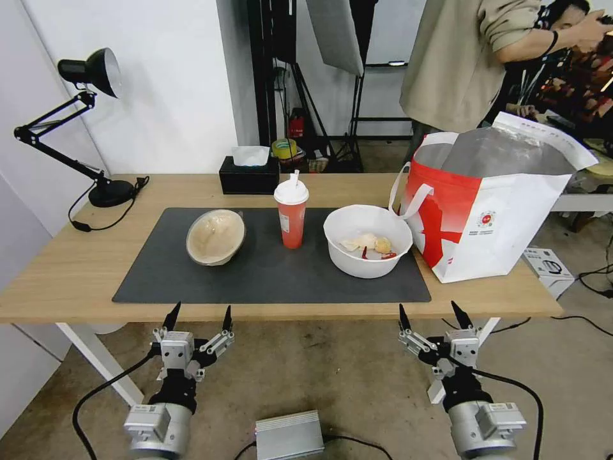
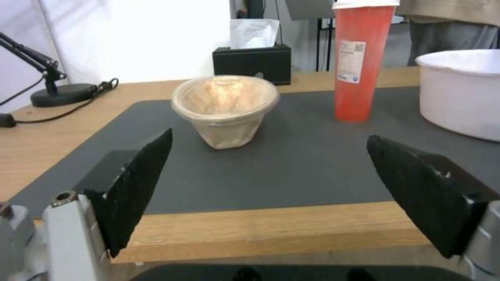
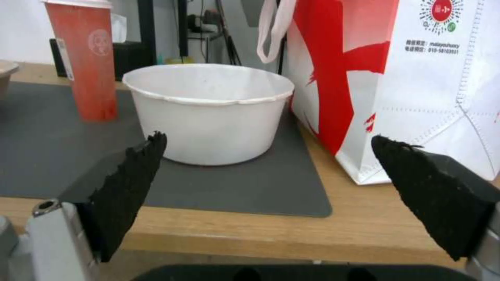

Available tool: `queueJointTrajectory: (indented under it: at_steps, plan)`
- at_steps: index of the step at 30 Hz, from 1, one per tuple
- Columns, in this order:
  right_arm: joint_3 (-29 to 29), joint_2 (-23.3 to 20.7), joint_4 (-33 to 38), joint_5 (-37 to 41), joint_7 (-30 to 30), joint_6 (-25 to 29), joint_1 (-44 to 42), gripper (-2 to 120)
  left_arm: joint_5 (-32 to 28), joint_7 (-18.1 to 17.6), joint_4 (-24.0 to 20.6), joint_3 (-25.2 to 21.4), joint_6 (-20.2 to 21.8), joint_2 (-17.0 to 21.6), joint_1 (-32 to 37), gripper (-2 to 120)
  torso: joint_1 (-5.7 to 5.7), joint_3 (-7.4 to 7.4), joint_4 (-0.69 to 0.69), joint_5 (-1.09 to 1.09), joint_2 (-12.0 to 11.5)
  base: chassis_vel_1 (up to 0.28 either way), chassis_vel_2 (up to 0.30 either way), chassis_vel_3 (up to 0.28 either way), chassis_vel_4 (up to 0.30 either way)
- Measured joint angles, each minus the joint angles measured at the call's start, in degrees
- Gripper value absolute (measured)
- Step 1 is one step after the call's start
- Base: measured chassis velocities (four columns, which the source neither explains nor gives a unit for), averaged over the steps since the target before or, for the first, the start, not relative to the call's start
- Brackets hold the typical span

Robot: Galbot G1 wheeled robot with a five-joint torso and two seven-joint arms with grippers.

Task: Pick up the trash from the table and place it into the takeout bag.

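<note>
Three pieces of trash sit on the dark mat of the table (image 1: 76, 275). A beige bowl (image 1: 215, 236) (image 2: 225, 107) leans tilted at the left. A red drink cup (image 1: 291, 214) (image 2: 361, 62) (image 3: 83, 58) with white lid and straw stands in the middle. A large white bowl (image 1: 367, 241) (image 3: 208, 111) with food scraps is at the right. The white-and-red takeout bag (image 1: 491, 211) (image 3: 396, 78) stands open beside it. My left gripper (image 1: 198, 315) (image 2: 268, 156) hangs open before the table's front edge, facing the beige bowl. My right gripper (image 1: 431, 313) (image 3: 268, 156) is open too, facing the white bowl.
A black tissue box (image 1: 249, 174) stands at the table's back edge, a black desk lamp (image 1: 76, 121) at the back left. A person stands behind the bag. A cardboard box (image 1: 546, 268) and cables lie on the floor at the right.
</note>
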Motion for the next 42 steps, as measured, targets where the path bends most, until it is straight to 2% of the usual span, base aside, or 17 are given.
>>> queueJointTrajectory:
  at_steps: [22,28,30,32,34,36,39,40,41,42]
  plan:
    - [0.0,-0.1,0.0,0.0,0.0,0.0,0.0,100,-0.1,0.0,0.0,0.0,0.0,0.0,0.0,100,0.0,0.0,0.0,0.0,0.0,0.0,0.0,0.0,0.0]
    - [0.0,-1.1,0.0,0.5,0.1,0.0,0.3,100,-2.8,-0.8,-0.1,-0.7,-2.5,1.8,0.0,100,0.0,0.0,0.0,-0.03,0.0,0.0,0.0,0.0,0.0]
    - [0.1,-2.1,-0.1,1.2,0.2,0.0,0.6,100,-3.2,-1.2,-0.2,-1.0,-3.1,2.2,0.0,100,0.0,0.0,-0.03,0.04,0.0,0.0,0.0,0.0,0.0]
    - [0.2,-5.0,-0.3,3.2,0.7,0.3,1.7,100,-4.7,-1.1,-0.2,-1.2,-4.5,3.0,0.0,100,0.0,0.0,0.0,-0.03,0.0,0.0,0.0,0.0,0.0]
    - [0.6,-8.7,-0.6,5.1,1.2,0.5,2.8,100,-7.3,-1.6,-0.7,-2.1,-7.2,4.8,-0.1,100,0.01,0.0,0.01,0.04,0.0,0.0,0.0,0.0,0.0]
    - [0.4,-9.2,-0.6,5.2,1.2,0.5,2.8,100,-7.6,-1.5,-0.6,-2.0,-7.3,4.9,-0.1,100,0.01,0.01,0.01,-0.01,0.0,0.0,0.0,0.0,0.0]
    - [0.7,-12.4,-0.6,7.7,1.6,0.7,3.9,100,-12.0,-2.0,-1.8,-3.7,-11.8,7.6,0.2,100,0.01,0.0,-0.01,0.02,0.0,0.0,0.0,0.0,0.0]
    - [0.7,-12.4,-0.6,7.7,1.6,0.7,3.9,100,-12.0,-2.0,-1.8,-3.7,-11.8,7.6,0.2,100,0.01,0.0,-0.01,0.02,0.0,0.0,0.0,0.0,0.0]
    - [0.9,-14.9,-0.8,9.6,2.1,0.9,4.8,100,-15.1,-2.5,-2.7,-4.8,-14.8,9.4,0.5,100,0.01,0.0,-0.01,-0.01,0.0,0.0,0.0,0.0,0.0]
    - [1.1,-16.3,-0.8,10.7,2.4,1.0,5.3,100,-16.0,-2.6,-3.8,-5.2,-15.6,10.0,0.9,100,0.01,0.0,-0.01,-0.01,0.0,0.0,0.0,0.0,0.0]
